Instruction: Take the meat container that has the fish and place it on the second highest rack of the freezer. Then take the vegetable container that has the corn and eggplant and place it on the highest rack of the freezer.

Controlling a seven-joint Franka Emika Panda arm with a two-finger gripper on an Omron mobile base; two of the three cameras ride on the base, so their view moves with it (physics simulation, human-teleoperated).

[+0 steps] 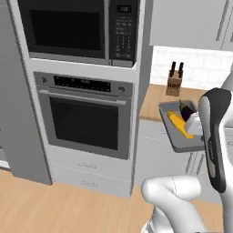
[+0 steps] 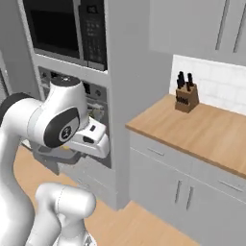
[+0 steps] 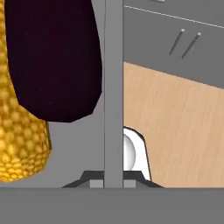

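Note:
My gripper is shut on the right rim of the grey vegetable container, which hangs in the air beside the counter's left end. The yellow corn and the dark purple eggplant lie side by side in it. In the hand view the tray's rim runs straight up from my gripper, with the corn and eggplant to its left. In the right base view my arm covers most of the tray. The fish is out of view; the freezer's open door and a sliver of its inside show at the far left.
A black-glass wall oven with a microwave above it stands left of the tray. The wooden counter carries a knife block. Grey cabinets sit below it. The freezer's tall grey door rises at the far left.

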